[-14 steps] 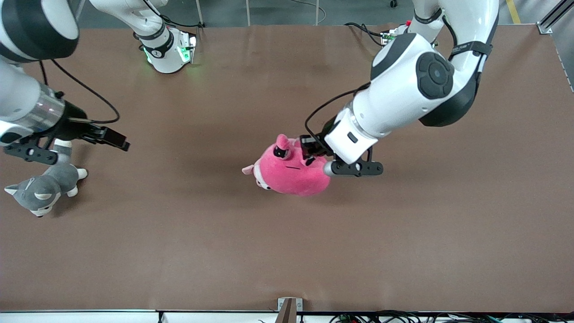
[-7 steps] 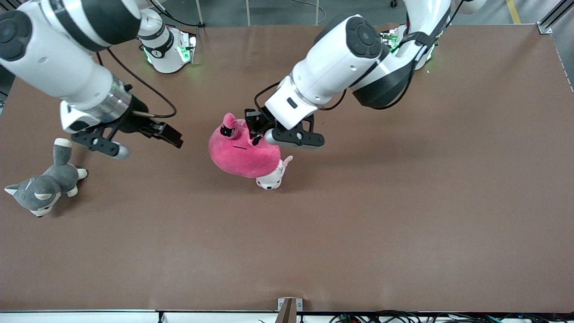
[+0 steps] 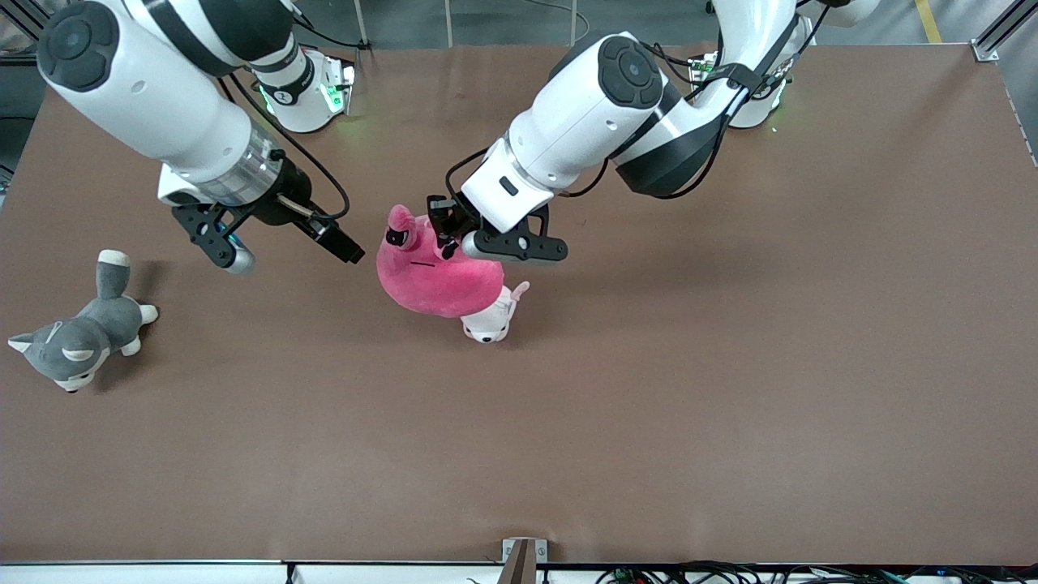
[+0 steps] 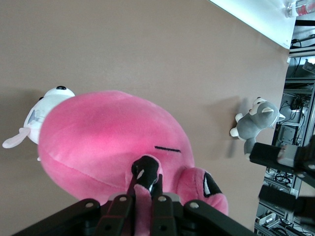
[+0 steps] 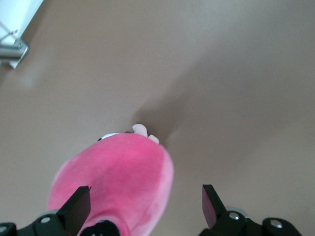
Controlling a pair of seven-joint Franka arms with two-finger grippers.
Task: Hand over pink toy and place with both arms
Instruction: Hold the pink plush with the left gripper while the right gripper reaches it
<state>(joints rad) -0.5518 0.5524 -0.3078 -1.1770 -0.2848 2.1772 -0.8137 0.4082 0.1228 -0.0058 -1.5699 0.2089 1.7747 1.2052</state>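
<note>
1. The pink toy (image 3: 434, 280) hangs over the bench (image 3: 730, 365), left hand (image 3: 444, 240) clenched on its ear flap — soft, light.
2. Right hand (image 3: 284, 243), fingers spread beside it, should pinch the plump body — plush compresses.

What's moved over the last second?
The left end effector, shut on the pink toy, carried it toward the right arm's end, uncovering the small white plush. The right end effector, open, came in from the husky to beside the toy. Husky and small plush stayed put.
</note>
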